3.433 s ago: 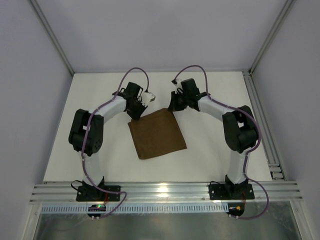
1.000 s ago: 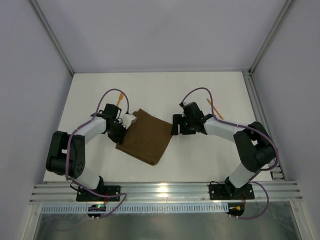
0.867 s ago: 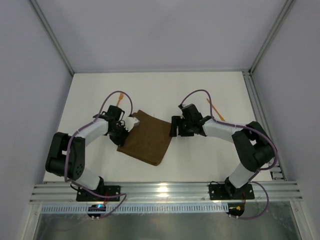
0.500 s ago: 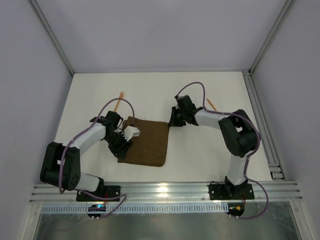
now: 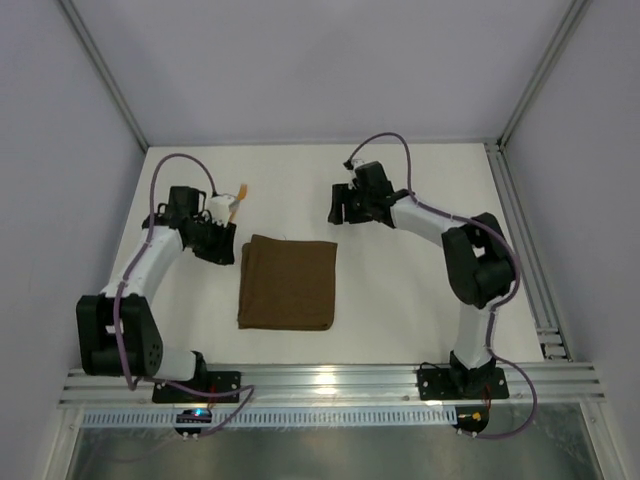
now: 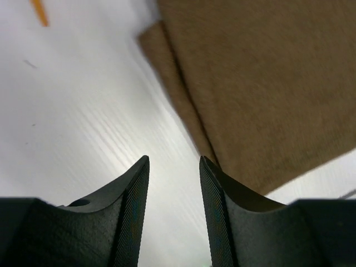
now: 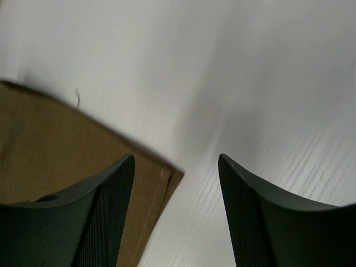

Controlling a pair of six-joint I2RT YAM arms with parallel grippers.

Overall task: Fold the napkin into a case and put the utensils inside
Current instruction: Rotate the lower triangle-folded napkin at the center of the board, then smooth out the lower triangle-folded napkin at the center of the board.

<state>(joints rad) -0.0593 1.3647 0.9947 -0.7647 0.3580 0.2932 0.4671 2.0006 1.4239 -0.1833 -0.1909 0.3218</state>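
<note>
The dark brown napkin (image 5: pixel 287 283) lies flat in the middle of the white table, folded into a layered rectangle; its corner shows in the left wrist view (image 6: pixel 267 83) and in the right wrist view (image 7: pixel 61 150). My left gripper (image 5: pixel 224 244) (image 6: pixel 174 164) hangs open and empty just off the napkin's far left corner. Beyond the far right corner my right gripper (image 5: pixel 336 212) (image 7: pixel 176 161) is open too, with that corner showing between its fingers. One thin orange utensil (image 5: pixel 238 198) (image 6: pixel 39 11) lies at the far left beside the left wrist.
An aluminium rail (image 5: pixel 330 380) runs along the near edge with both arm bases on it. A slotted rail (image 5: pixel 522 240) borders the right side. Grey enclosure walls close in the table on the left, right and far sides.
Both grippers opened, let go of the napkin and drew back toward the far side. The napkin went from skewed and lifted at its corners to lying flat and square.
</note>
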